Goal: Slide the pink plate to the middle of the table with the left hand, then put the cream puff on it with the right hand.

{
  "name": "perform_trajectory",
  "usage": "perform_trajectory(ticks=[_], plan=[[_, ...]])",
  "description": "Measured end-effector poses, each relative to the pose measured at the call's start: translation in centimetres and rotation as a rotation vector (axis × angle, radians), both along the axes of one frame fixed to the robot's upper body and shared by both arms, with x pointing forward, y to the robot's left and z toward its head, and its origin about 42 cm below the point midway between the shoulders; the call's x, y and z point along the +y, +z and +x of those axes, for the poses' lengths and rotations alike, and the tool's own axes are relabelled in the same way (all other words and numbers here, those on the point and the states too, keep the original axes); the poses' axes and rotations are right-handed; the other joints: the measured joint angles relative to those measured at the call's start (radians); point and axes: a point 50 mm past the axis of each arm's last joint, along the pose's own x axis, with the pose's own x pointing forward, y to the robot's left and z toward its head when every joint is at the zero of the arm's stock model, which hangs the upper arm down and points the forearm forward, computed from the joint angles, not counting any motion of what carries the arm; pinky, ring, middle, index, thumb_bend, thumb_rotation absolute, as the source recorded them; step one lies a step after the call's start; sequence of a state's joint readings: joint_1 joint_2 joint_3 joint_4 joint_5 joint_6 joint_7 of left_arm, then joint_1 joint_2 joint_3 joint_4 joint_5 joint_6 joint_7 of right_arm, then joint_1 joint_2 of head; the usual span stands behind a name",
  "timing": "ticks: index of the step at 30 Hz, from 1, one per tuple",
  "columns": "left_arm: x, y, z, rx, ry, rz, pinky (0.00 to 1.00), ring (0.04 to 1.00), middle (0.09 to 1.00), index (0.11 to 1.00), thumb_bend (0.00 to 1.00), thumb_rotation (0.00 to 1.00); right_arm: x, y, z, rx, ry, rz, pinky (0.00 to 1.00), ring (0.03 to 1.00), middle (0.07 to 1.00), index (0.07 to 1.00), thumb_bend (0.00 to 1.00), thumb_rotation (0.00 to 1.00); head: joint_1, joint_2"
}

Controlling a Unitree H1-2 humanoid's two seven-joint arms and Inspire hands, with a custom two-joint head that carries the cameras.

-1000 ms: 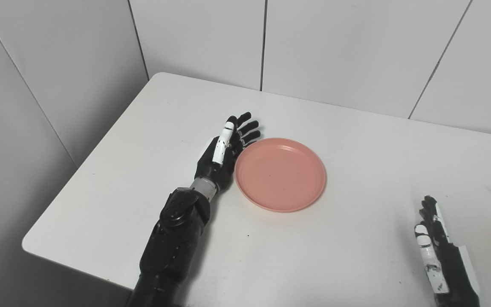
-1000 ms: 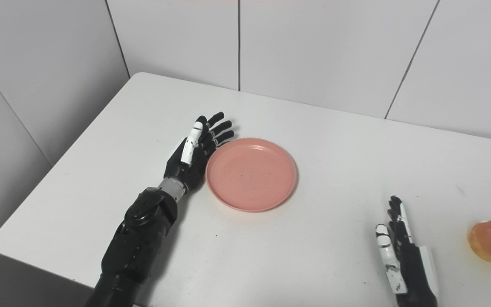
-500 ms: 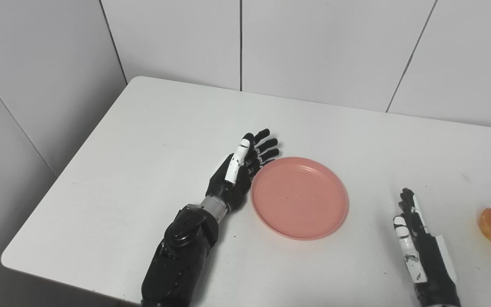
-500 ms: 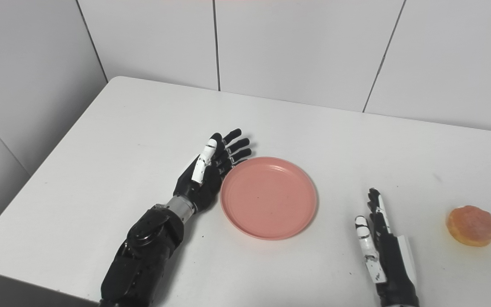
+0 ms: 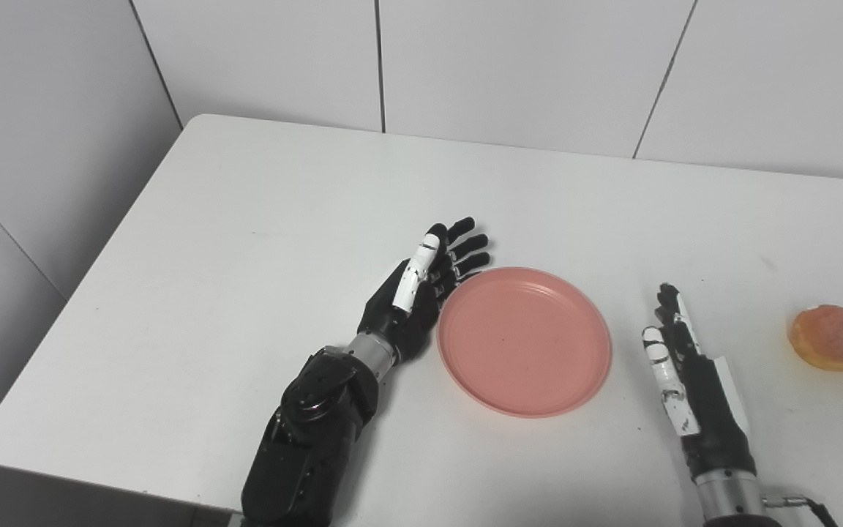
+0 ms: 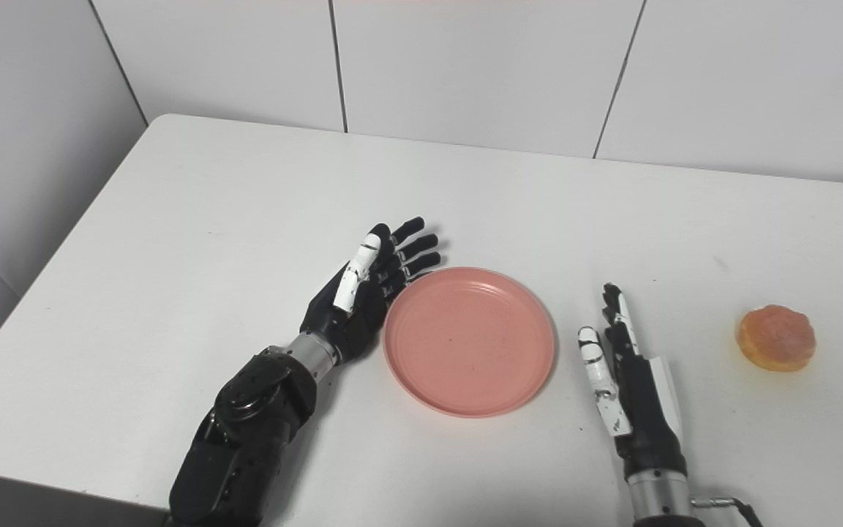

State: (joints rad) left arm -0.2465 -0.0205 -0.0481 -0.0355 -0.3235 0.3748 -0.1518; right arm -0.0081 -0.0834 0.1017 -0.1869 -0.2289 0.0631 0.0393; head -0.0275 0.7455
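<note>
— What's laid out there, biggest thing first?

— The white table fills most of the frame, its far right end cut off by the picture's edge. Just right of centre and a bit low sits the pink plate, bare. The left hand lies against the plate's left rim, fingers spread and stretched out flat, clasping nothing. The right hand rests just beside the plate's right edge, open with its fingers close together, and empty. Smallest, at the far right of the frame, well apart from the plate, is the cream puff.

— So what's the step, and how should it go?

— I'd judge the slide is about finished or nearly so. If any push remains, keep the palm edge low against the rim and press slowly sideways, so the plate glides rather than tips or spins. Then the right hand must reach rightward for the puff and close gently; it looks soft.

— Anything you can't make out?

— Whether the left hand truly presses the rim or only sits beside it. The puff's underside is hidden too.
</note>
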Motion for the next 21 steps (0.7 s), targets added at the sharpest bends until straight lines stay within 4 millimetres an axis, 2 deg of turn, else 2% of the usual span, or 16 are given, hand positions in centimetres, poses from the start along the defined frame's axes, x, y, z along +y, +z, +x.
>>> perform_trajectory(ticks=[5,7,9,15,21], plan=[[0.11,-0.06,-0.13,0.000,-0.002,-0.002,0.89,0.895,0.905,0.901,0.41,1.00,0.11,0.01,0.05,-0.004,-0.004,-0.015,0.95,0.988,1.000,0.998,0.31,1.00,-0.008,0.002],[0.19,-0.05,-0.12,0.001,0.000,-0.003,0.89,0.895,0.903,0.898,0.41,1.00,0.10,0.02,0.09,-0.005,-0.005,-0.015,0.95,0.987,1.000,0.998,0.30,1.00,-0.061,0.002],[0.28,-0.05,-0.11,0.001,0.004,-0.004,0.89,0.895,0.902,0.897,0.41,1.00,0.07,0.04,0.17,-0.006,-0.009,-0.016,0.95,0.987,1.000,0.996,0.29,1.00,-0.078,-0.002],[0.59,-0.13,-0.03,0.005,0.013,-0.015,0.91,0.907,0.920,0.918,0.41,1.00,-0.11,0.19,0.41,-0.021,-0.036,-0.050,0.93,0.963,0.978,0.982,0.40,1.00,-0.117,-0.006],[0.88,-0.25,0.32,-0.001,0.019,-0.022,0.90,0.906,0.920,0.919,0.41,1.00,-0.22,0.65,0.56,-0.047,-0.053,-0.098,0.91,0.950,0.957,0.963,0.35,1.00,-0.166,-0.018]])
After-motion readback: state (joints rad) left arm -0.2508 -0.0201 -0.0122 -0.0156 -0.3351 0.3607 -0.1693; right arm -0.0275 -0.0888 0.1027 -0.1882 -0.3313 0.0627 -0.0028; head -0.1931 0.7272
